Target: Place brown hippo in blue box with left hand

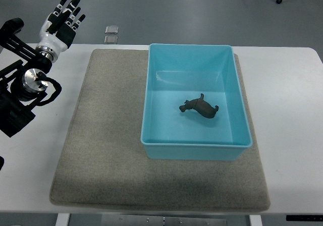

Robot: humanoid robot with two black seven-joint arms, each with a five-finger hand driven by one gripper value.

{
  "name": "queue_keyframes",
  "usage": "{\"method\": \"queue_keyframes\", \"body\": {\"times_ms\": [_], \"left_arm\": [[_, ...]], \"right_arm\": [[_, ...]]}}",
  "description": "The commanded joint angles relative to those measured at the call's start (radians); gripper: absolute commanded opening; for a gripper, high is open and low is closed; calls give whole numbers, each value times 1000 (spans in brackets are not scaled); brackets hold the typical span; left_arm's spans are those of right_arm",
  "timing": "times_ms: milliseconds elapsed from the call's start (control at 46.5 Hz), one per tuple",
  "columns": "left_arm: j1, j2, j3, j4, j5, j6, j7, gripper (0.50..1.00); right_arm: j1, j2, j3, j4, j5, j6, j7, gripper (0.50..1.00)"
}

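Item 1. Brown hippo (200,106): a small dark figure that lay on the floor of the blue box (237,90), slightly toward 3 o'clock of the floor's middle, head pointing to 9 o'clock. It touched no wall and nothing held it.

Item 2. Blue box: an open rectangular tub that stood on the grey mat (106,150), toward the mat's 3 o'clock side. The hippo was its only content.

Item 3. Left hand (63,20): sat at about 10 o'clock of the view, well apart from the box, raised above the table's (298,135) far edge. Its fingers were extended and loosely spread, and it grasped nothing. Its arm (22,85) entered from the 9 o'clock edge.

Item 4. Right hand: did not appear in the view.

Item 5. Two small square objects (111,34): lay beyond the table's far edge at about 11 o'clock of the mat; what they were could not be told.

Status of task: judged complete, or very nearly so. The hippo was inside the box and the left hand was empty and clear of it. Nothing seemed left but for the arm to rest.

Limits of record: the arm was cut off by the 9 o'clock edge. The hippo's details were too small to read, and whether it stood or lay on its side was uncertain. The palm of the left hand was turned toward the camera.
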Motion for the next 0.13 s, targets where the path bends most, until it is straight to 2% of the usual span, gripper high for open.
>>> {"method": "queue_keyframes", "body": {"times_ms": [0, 108], "left_arm": [[-2, -1, 0, 0, -1, 0, 2, 996], [0, -3, 0, 2, -2, 1, 3, 996]], "right_arm": [[0, 0, -3, -1, -4, -6, -2, 936], [0, 0, -3, -1, -3, -6, -2, 936]]}}
